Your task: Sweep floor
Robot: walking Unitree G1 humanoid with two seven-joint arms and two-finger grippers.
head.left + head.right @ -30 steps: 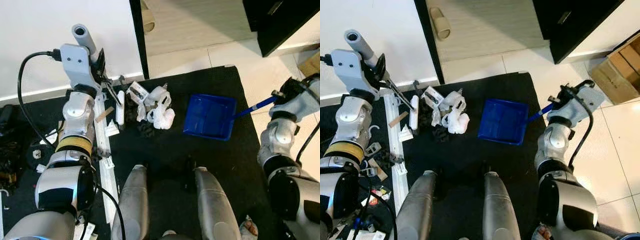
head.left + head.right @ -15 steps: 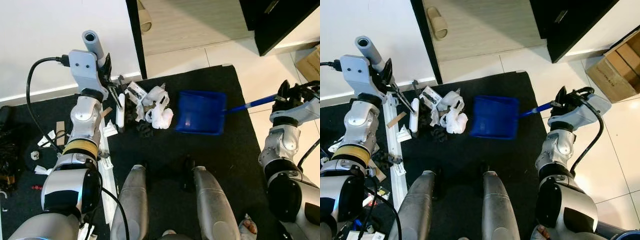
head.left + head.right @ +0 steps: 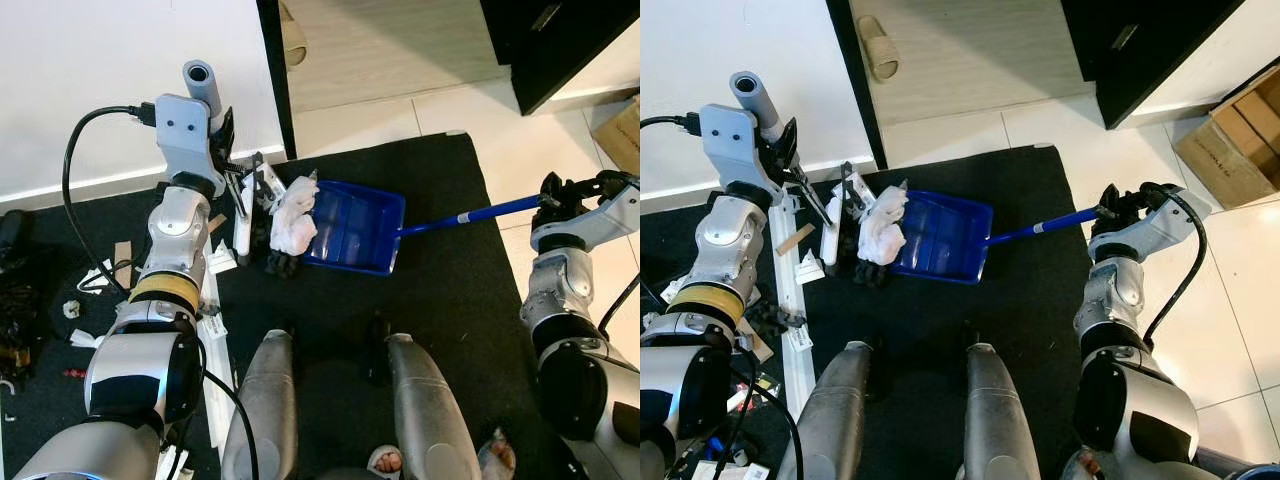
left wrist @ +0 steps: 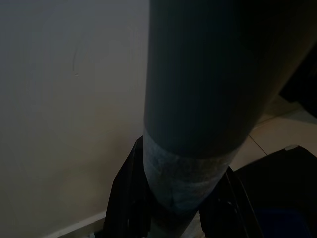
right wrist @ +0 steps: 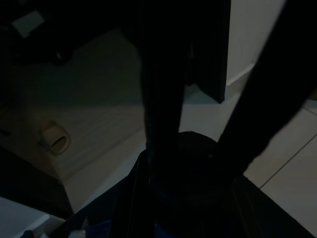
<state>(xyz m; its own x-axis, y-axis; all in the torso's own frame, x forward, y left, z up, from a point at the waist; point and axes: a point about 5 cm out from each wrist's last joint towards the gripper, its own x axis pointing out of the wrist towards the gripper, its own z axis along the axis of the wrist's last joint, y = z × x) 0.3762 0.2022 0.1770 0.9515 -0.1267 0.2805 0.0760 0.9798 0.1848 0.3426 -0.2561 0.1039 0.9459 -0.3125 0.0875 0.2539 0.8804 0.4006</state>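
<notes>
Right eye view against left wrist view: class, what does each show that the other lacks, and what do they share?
Right eye view: the right gripper shut on the dustpan's blue handle, a cardboard box and a slipper. Left wrist view: the grey broom handle seen close up, held in the left gripper. Shared: that broom handle, the white wall and the black mat.

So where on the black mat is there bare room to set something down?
The black mat is bare between the dustpan's blue handle and the robot's legs, and beyond the handle up to the tile floor. It is crowded at the dustpan, white trash and broom head.
</notes>
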